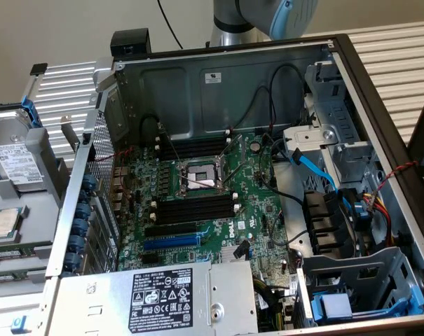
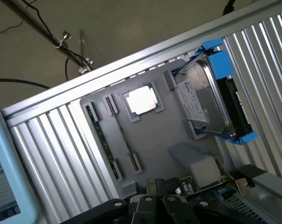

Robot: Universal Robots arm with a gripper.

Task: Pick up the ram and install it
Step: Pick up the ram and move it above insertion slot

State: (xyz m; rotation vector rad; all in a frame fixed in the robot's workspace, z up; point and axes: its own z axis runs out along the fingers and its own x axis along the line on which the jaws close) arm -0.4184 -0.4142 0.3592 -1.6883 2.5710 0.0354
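The ram [image 2: 102, 140] is a thin green stick standing on edge between two holders of a grey tray [image 2: 154, 135]. My gripper [image 2: 155, 191] shows as black fingers at the edge of the wrist view. It is shut with nothing in it and hangs well above and apart from the ram. In the open computer case, the black memory slots [image 1: 195, 206] with white clips lie on either side of the CPU socket [image 1: 197, 176]. A second bank of slots [image 1: 195, 147] sits farther back.
On the tray lie a CPU [image 2: 141, 100] and a hard drive [image 2: 203, 100] in a blue caddy. A blue expansion slot [image 1: 171, 241], a power supply [image 1: 162, 294], loose cables [image 1: 317, 171] and drive cages crowd the case. The arm's elbow [image 1: 268, 14] rises behind the case.
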